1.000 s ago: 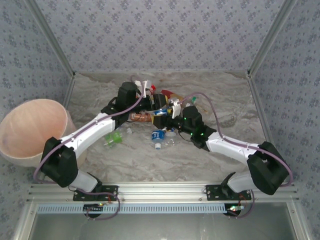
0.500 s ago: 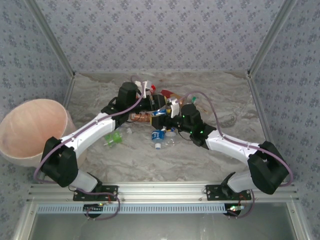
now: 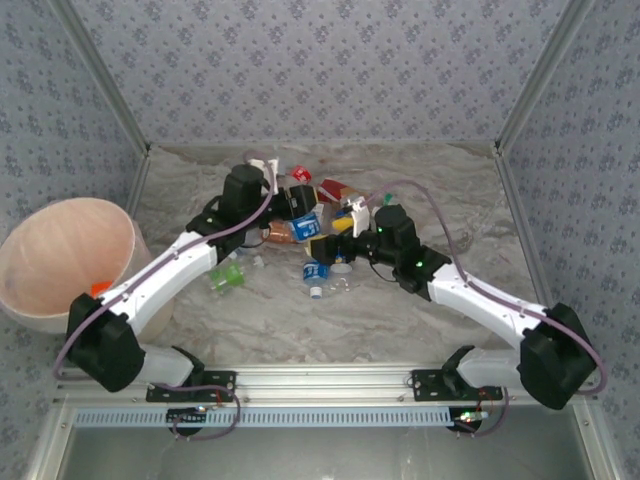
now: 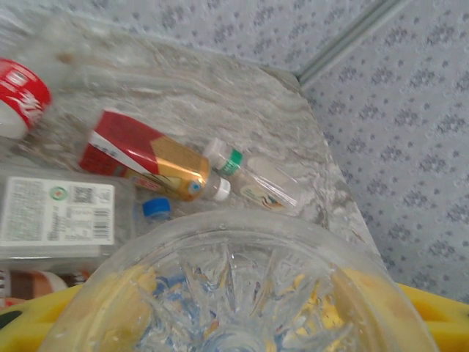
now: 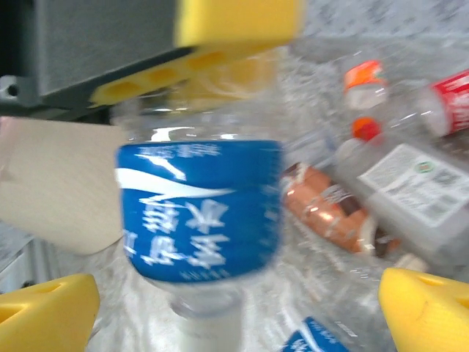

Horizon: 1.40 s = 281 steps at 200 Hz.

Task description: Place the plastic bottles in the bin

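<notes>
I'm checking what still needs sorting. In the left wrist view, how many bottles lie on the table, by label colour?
red-label bottle: 1
red-and-gold bottle: 1
white-label bottle: 1
green-banded bottle: 1
brown bottle, mostly hidden: 1
Total: 5, not counting the clear bottle up close.

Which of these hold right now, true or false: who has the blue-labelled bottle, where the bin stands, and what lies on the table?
1. The left gripper grips the blue-labelled bottle. True.
2. The right gripper is clamped on that bottle too. False: its jaws stand wide open.
3. The bin stands on the right arm's side. False: it stands on the left arm's side.
4. Other bottles lie on the table. True: among them a red-and-gold-labelled bottle and a white-labelled bottle.
</notes>
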Motion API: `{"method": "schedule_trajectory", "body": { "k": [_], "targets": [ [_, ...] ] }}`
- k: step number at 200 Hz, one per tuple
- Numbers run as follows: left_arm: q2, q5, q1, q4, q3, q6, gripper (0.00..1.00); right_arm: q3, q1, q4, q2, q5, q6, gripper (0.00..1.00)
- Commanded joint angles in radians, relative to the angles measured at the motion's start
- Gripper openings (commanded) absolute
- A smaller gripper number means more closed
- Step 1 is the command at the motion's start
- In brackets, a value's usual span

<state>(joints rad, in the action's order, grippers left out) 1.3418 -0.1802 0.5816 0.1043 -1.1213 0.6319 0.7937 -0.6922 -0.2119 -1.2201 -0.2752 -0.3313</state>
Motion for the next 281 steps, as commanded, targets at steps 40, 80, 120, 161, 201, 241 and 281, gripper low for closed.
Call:
{"method": "schedule_trajectory", "body": {
  "k": [40,80,120,161,201,241,281],
  "targets": [
    [-0.154,0.257,-0.080,0.228,-0.046,-0.066,0.56,-0.123,0.061,0.042,0.151,0.468,-0.105,1.00],
    [-0.268,0.430,-0.112,0.379,-0.122,-0.183,0.57,-0.167,0.103,0.052,0.185,0.503,-0.153,1.00],
    [-0.355,0.575,-0.120,0.506,-0.231,-0.294,0.57,-0.175,0.115,0.033,0.170,0.519,-0.174,1.00],
    [-0.438,0.728,-0.118,0.569,-0.333,-0.397,0.57,-0.187,0.117,0.003,0.162,0.520,-0.176,1.00],
    [-0.474,0.992,-0.132,0.474,-0.331,-0.558,0.57,-0.181,0.127,-0.036,0.141,0.498,-0.182,1.00],
    [-0.454,1.052,-0.296,0.484,-0.367,-0.586,0.58,-0.145,0.132,-0.016,0.123,0.463,-0.171,1.00],
    [-0.441,0.947,-0.569,0.611,-0.307,-0.422,0.60,-0.145,0.133,-0.017,0.123,0.458,-0.180,1.00]
  ]
}}
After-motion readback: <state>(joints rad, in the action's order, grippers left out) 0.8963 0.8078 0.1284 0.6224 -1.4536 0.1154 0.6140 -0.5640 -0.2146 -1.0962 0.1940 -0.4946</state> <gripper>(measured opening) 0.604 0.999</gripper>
